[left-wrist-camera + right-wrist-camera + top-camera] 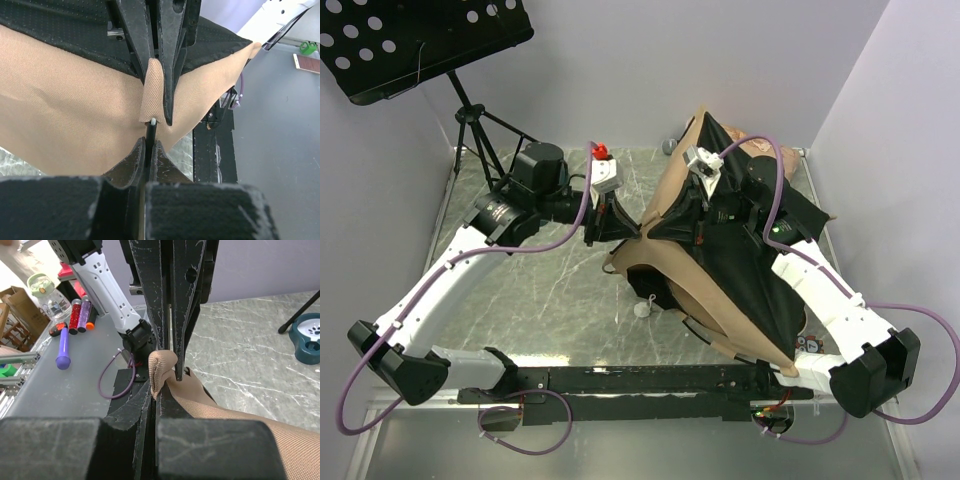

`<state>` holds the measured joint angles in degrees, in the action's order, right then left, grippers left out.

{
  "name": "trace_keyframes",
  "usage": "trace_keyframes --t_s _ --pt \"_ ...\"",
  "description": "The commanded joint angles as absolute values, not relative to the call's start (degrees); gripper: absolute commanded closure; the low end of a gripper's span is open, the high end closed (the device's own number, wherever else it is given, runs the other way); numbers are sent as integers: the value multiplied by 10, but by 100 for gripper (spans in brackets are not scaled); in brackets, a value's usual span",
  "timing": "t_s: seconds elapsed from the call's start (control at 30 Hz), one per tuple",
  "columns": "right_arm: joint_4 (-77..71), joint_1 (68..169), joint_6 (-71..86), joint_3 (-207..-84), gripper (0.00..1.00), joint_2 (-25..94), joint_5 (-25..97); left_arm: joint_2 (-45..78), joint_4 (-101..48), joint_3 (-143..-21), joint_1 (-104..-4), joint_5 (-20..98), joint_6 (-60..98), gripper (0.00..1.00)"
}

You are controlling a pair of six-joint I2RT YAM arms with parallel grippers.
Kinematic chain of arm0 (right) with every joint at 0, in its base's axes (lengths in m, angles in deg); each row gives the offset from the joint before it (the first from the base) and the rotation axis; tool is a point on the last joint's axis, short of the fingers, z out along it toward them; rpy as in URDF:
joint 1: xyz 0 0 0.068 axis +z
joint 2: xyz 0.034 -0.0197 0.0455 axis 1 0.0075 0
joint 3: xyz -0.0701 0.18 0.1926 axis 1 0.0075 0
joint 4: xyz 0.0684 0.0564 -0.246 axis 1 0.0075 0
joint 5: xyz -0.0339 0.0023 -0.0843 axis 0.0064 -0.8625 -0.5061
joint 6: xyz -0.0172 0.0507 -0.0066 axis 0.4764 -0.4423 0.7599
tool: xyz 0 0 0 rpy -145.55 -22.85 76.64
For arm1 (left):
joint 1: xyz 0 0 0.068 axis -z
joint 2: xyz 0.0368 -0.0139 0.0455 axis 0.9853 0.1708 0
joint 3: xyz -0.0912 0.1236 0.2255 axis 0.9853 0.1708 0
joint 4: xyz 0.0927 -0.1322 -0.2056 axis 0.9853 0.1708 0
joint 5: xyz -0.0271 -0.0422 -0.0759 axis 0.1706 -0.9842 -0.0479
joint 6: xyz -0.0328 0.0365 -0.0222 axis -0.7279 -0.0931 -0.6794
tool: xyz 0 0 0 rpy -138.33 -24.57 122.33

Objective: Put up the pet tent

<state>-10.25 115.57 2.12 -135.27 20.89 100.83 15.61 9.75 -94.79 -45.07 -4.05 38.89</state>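
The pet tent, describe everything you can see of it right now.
The pet tent is a half-collapsed heap of tan woven fabric with a black base panel, lying on the marbled table toward its right side. A white pom-pom rests by its near edge. The left gripper is shut on a thin black pole end beside a tan fold; the right gripper is shut on that fold.

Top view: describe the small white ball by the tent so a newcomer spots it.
On the marble table, find the pet tent, the big tan-and-black fabric heap right of centre. Just off its near-left edge, on bare tabletop, lies the white pom-pom. It is the only small round white thing there; its neighbours are tan or black cloth.
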Motion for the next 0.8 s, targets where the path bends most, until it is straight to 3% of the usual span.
trace_keyframes --t_s 0.0,0.23,0.33,0.53,0.77 --pt "-201 1161 -6 -1372 100 187 1023 185 182 -910 -449 -8 387 99" --pt "-205 1161 -7 -1372 100 184 1022 184 183 -900 -454 -10 393 99" --pt "-122 1167 53 -1388 100 188 1018 185 181 -919 -454 -12 389 99" --pt "178 1215 293 -1465 100 221 968 185 175 -954 -450 -22 377 99" --pt "259 1219 351 -1486 100 245 934 169 163 -955 -450 -38 379 99"
